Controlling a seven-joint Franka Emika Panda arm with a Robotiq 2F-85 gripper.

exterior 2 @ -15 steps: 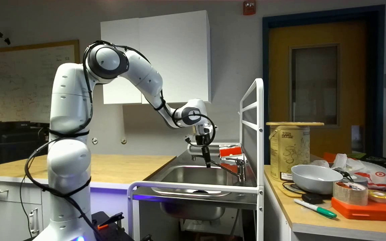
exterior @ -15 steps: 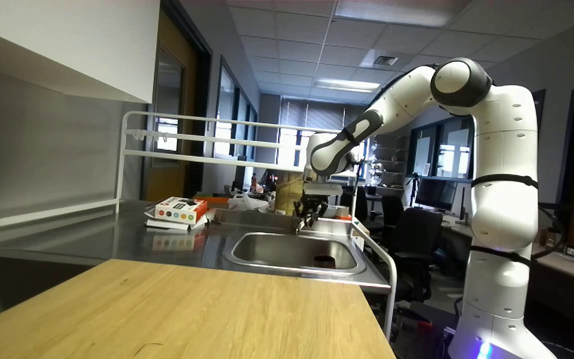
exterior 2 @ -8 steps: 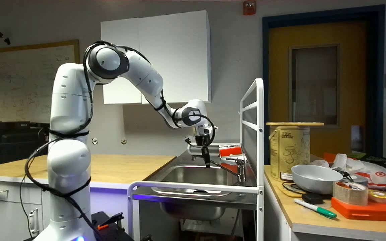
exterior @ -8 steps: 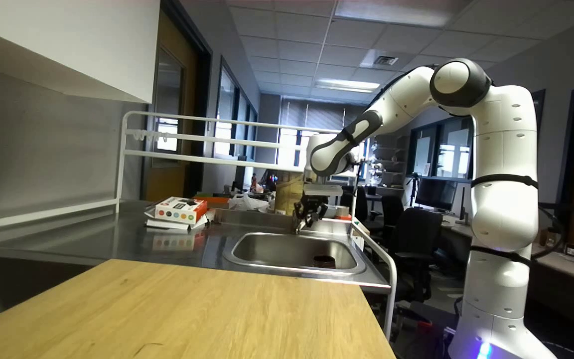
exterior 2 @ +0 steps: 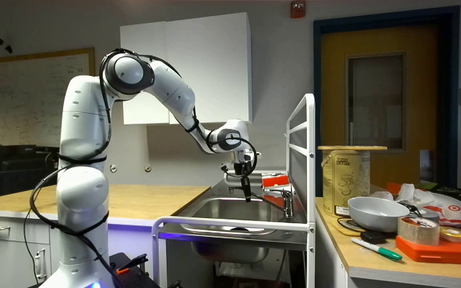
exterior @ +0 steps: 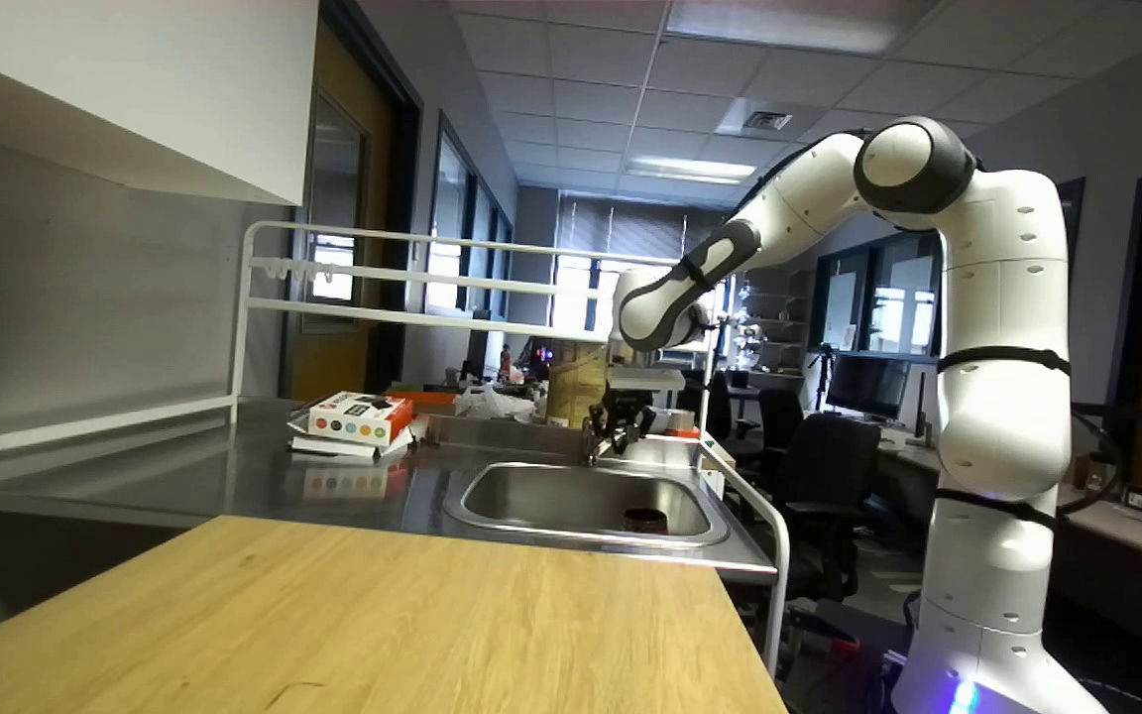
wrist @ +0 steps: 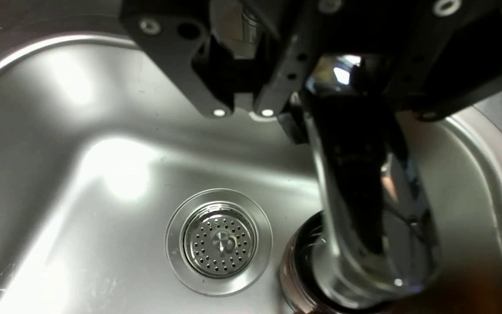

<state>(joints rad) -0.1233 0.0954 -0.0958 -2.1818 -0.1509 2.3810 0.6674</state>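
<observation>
My gripper [wrist: 347, 117] comes in from the top of the wrist view. Its fingers stand apart, with the shiny chrome faucet spout [wrist: 368, 209] between or just beneath them. The right fingertip is lost in dark; I cannot tell whether the pads press the spout. In both exterior views the gripper [exterior: 621, 434] [exterior 2: 248, 197] hangs over the sink [exterior: 462, 501] beside the faucet [exterior 2: 289, 205]. A dark, reddish-brown cup [wrist: 293, 279] stands in the sink under the spout's end, partly hidden by it. It also shows in an exterior view [exterior: 645, 521]. The drain [wrist: 219, 244] lies left of the cup.
White rack rails [exterior 2: 310, 160] rise beside the sink. A red-and-white box [exterior: 358, 416] lies on the metal counter [exterior: 254, 476]. A wooden tabletop [exterior: 383, 615] adjoins it. A side counter bears a bowl [exterior 2: 378, 214], tape [exterior 2: 418, 231], a marker [exterior 2: 376, 249] and a yellow canister [exterior 2: 346, 182].
The gripper has shifted very slightly, a little to the right in an exterior view and slightly lower in both. The surrounding objects look the same.
</observation>
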